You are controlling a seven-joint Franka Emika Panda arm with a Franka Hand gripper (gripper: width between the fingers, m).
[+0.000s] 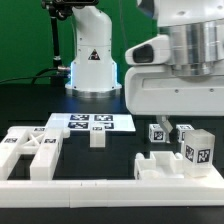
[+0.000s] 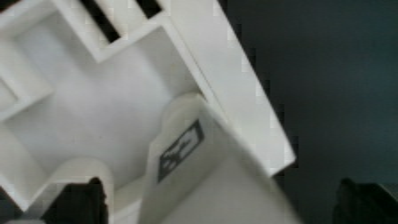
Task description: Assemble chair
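Observation:
The chair parts are white blocky pieces with square tags. A large slotted piece (image 1: 30,150) lies at the exterior view's left, with a small block (image 1: 97,138) near the middle. Two cube-ended legs (image 1: 157,132) (image 1: 186,133), a tagged block (image 1: 200,150) and a notched piece (image 1: 160,166) lie at the right. My gripper (image 1: 170,120) hangs low over the right-hand group. In the wrist view the gripper (image 2: 222,205) is open, with its dark fingertips (image 2: 80,200) wide apart. A blurred white tagged part (image 2: 187,150) lies between and beneath them, with a dark gap beside one finger.
The marker board (image 1: 90,122) lies flat behind the parts. The long white border rail (image 1: 90,190) runs along the front. The robot base (image 1: 90,60) stands at the back, on a black table.

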